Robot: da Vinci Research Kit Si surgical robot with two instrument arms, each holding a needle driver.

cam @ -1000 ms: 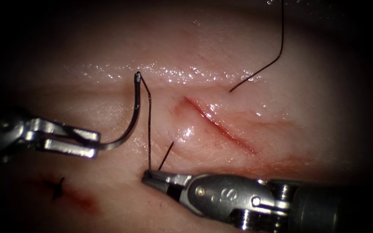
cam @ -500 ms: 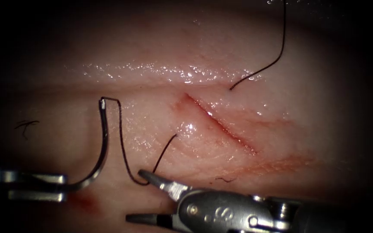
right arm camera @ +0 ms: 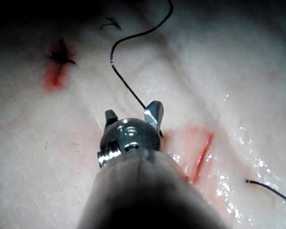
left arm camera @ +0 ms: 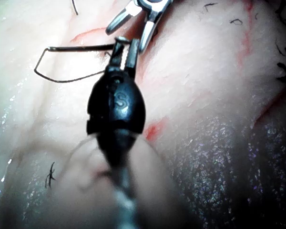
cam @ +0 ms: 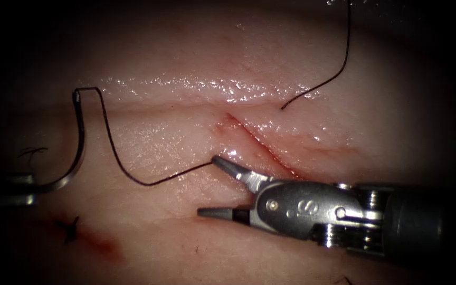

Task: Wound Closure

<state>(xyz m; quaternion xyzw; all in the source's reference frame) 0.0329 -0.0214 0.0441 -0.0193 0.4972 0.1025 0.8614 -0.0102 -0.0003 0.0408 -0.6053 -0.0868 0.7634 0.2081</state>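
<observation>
Far left of the endoscope frame: left tool [cam: 19, 190], fingers clamped on the needle [cam: 77, 153] near its pointed end, clear of the tissue [cam: 175, 58], left of the cut [cam: 262, 148]. Curving up from that grip to the upper left, swaged end topmost with the thread [cam: 117, 163] leaving it there. Dropping in a loop down and rightward across the tissue, then entering the surface just left of the cut, beside the upper finger of the right tool [cam: 215, 184]. Lower left: dark knotted stitch [cam: 69, 229] with red fluid [cam: 101, 245] beside it. Centre: right tool's fingers spread apart, gripping nothing, upper tip just beside the thread's entry point. Upper right: second run of thread [cam: 339, 68] emerging from the tissue right of the cut and rising out of frame. Left wrist view: left tool [left arm camera: 123, 50] closed on the needle [left arm camera: 81, 47]. Right wrist view: right tool [right arm camera: 132, 114] agape, thread [right arm camera: 128, 88] running past one fingertip.
</observation>
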